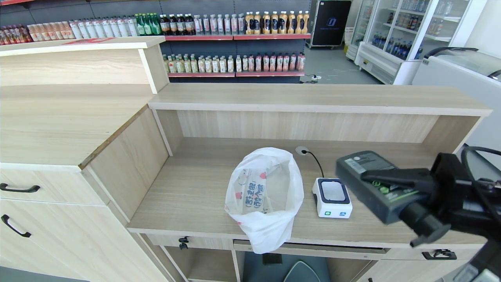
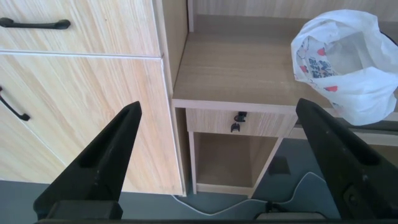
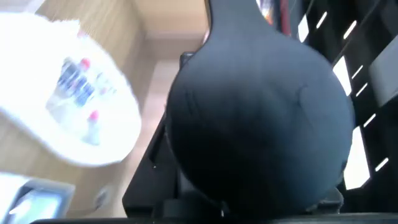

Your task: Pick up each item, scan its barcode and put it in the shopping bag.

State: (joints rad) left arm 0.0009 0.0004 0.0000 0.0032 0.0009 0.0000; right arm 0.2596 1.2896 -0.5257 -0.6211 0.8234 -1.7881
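The dark grey rectangular packet with green print (image 1: 364,196) is clamped in the right hand (image 1: 391,199), held above the right side of the pale wooden desk (image 1: 188,196). To its left on the desk sits the white square barcode scanner (image 1: 332,197), with its black cable (image 1: 317,162) running back. Further left stands the white printed plastic shopping bag (image 1: 274,231), mouth open upward. The left hand (image 2: 219,107) hangs spread wide beside the drawers.
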